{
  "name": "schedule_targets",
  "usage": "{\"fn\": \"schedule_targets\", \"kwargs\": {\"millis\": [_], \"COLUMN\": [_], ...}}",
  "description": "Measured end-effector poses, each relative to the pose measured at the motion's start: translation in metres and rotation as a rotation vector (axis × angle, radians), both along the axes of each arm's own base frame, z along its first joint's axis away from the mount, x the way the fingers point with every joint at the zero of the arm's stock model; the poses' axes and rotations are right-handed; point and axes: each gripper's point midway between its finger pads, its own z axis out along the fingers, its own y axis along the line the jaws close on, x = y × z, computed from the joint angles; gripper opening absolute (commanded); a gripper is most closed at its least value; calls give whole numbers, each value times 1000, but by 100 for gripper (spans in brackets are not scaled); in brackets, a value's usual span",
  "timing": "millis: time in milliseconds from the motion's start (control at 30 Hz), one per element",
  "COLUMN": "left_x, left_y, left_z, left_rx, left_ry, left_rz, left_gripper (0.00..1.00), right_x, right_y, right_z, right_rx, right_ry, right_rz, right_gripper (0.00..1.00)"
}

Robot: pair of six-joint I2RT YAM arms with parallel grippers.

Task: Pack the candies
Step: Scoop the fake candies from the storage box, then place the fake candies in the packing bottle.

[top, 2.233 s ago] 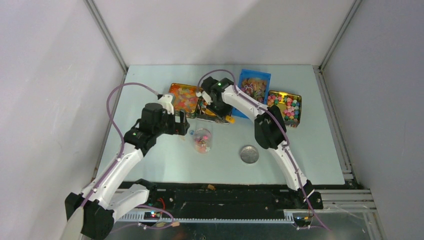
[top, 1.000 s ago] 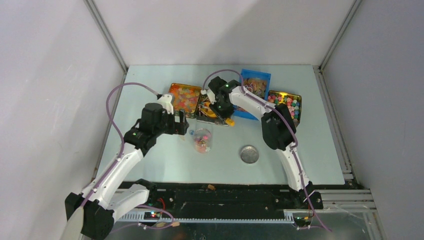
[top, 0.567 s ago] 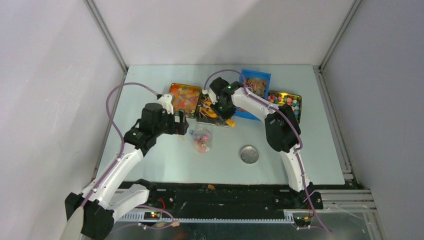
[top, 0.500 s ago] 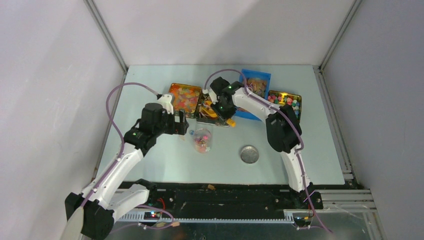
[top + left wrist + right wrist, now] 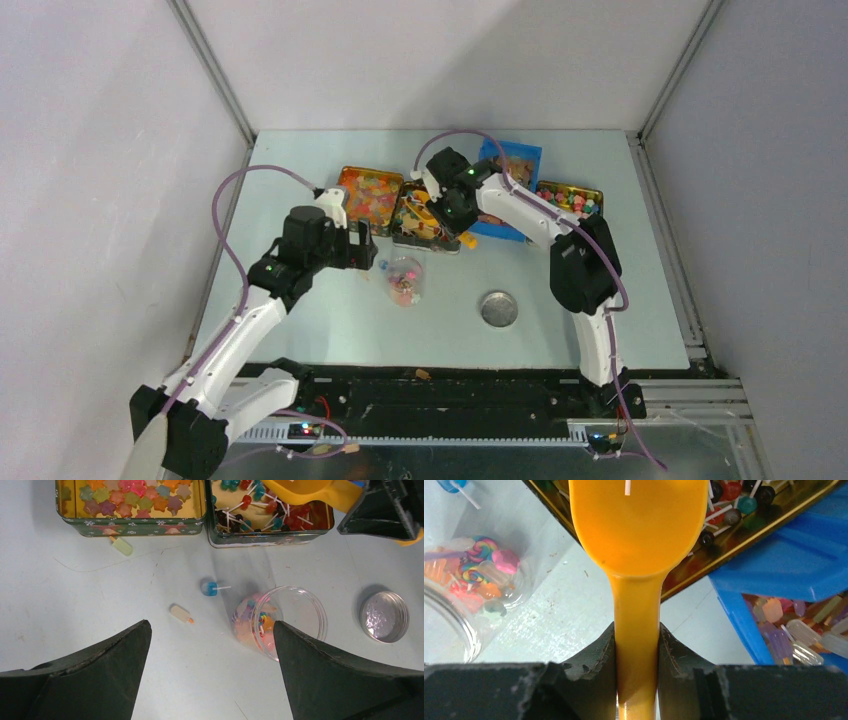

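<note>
My right gripper (image 5: 636, 630) is shut on the handle of the orange scoop (image 5: 639, 520). The scoop's bowl is over the near edge of the lollipop tin (image 5: 744, 535); a white stick shows at its far end. In the top view this gripper (image 5: 447, 215) is at that tin (image 5: 412, 218). A clear jar (image 5: 295, 610) holds a few mixed candies (image 5: 252, 622) and stands in front of the tins. My left gripper (image 5: 211, 625) is open and empty, above the table just left of the jar (image 5: 405, 280). More candies fill the star-jelly tin (image 5: 130, 500).
A blue tray (image 5: 510, 172) and a gold tin (image 5: 572, 205) of candies sit at the back right. The round silver lid (image 5: 498, 308) lies right of the jar. A blue lollipop (image 5: 209, 588), a cream piece (image 5: 180, 613) and a green piece (image 5: 122, 546) lie loose on the table.
My right arm has swung its elbow to the right and shifted the scoop slightly right and back over the lollipop tin. The left arm and the jar have not moved.
</note>
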Motion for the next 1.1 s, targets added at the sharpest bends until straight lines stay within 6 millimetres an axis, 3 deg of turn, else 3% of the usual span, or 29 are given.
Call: {"fn": "schedule_targets", "kwargs": {"millis": [333, 833, 1100], "left_x": [0, 0, -2], "left_y": [0, 0, 5], "left_z": [0, 0, 10], "left_rx": [0, 1, -1], "left_ry": [-1, -2, -43], "left_rz": [1, 1, 20], "left_gripper": [100, 100, 100], "right_x": [-13, -33, -44], "right_y": [-12, -24, -25], "right_z": [25, 28, 37], "right_rx": [18, 16, 25], "right_ry": [-31, -17, -29], "right_rz": [-3, -15, -8], "right_gripper": [0, 0, 0]}}
